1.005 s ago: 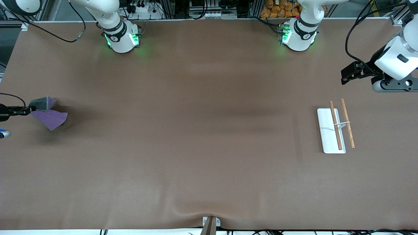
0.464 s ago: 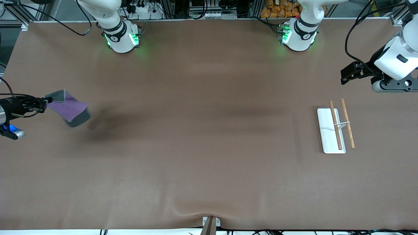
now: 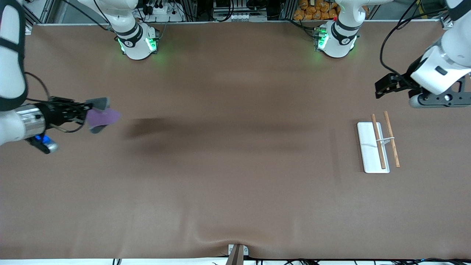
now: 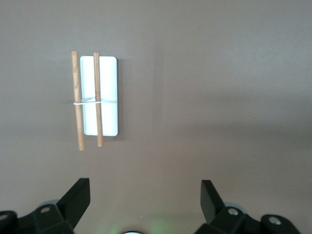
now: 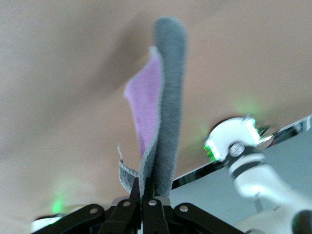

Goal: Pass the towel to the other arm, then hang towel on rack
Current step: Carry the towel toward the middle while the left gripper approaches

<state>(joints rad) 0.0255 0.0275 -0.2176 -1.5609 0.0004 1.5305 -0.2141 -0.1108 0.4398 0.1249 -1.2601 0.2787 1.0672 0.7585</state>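
Front view: right gripper (image 3: pixel 87 107) clamps the towel (image 3: pixel 103 116) aloft for handover; left gripper (image 3: pixel 382 88), spread wide, must meet it.

Right arm (image 3: pixel 13 73) cut off by the front view's edge, shoulder to elbow out of frame. Left arm (image 3: pixel 450 44) likewise clipped at the corner. Right wrist view: towel (image 5: pixel 158 102) blurred, its pinched edge hidden between the fingers. Left wrist view: left gripper (image 4: pixel 145 192) shows fingertips only, body cropped. Rack (image 4: pixel 99 95) wire stand thin but visible.
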